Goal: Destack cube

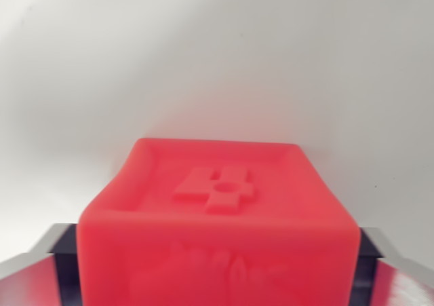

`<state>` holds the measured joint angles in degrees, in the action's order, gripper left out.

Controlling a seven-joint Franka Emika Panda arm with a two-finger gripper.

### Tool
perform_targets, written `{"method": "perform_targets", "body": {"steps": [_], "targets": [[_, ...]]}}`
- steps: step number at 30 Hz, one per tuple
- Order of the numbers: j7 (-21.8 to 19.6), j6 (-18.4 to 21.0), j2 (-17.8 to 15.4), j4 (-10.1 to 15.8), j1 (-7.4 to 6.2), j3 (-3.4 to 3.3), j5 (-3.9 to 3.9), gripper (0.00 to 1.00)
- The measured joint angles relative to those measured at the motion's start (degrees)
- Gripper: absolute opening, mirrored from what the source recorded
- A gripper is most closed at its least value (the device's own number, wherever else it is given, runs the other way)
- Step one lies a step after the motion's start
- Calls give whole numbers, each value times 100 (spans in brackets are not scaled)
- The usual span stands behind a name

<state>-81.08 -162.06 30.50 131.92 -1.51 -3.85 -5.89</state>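
I'm looking down the wrist camera right now, and the red cube (220,218) fills the lower middle of my view. It sits right between the gripper (217,269) fingers: I see one metal finger (37,269) at the wrist view's left bottom corner and the other finger (400,272) at the wrist view's right bottom corner, each with a dark inner pad pressed up against a side of the cube. So the tool is pinching the cube, jaws closed in on its two flanks with no gap that I can make out.

The cube's upper face tilts away from me and carries a raised numeral 4 inside a recessed square with a raised rim. The near face, closest to the lens, has some embossed relief too, but it's too blurred for me to read.

Beyond the cube, on the far side, there's only a plain white surface (217,55), softly shaded towards the left. The cube's far edge stands out sharply against it. Whether the cube is resting on anything underneath I cannot tell, since its bottom is cut off by the lower edge of my picture.
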Motion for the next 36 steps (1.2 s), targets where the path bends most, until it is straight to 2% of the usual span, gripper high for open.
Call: {"method": "perform_targets", "body": {"steps": [23, 29, 36], "targets": [[0, 6, -11, 2, -2, -1, 0, 100], [-3, 77, -133, 32, -14, -17, 0, 100], [-14, 259, -388, 104, -56, -65, 12, 100]]}}
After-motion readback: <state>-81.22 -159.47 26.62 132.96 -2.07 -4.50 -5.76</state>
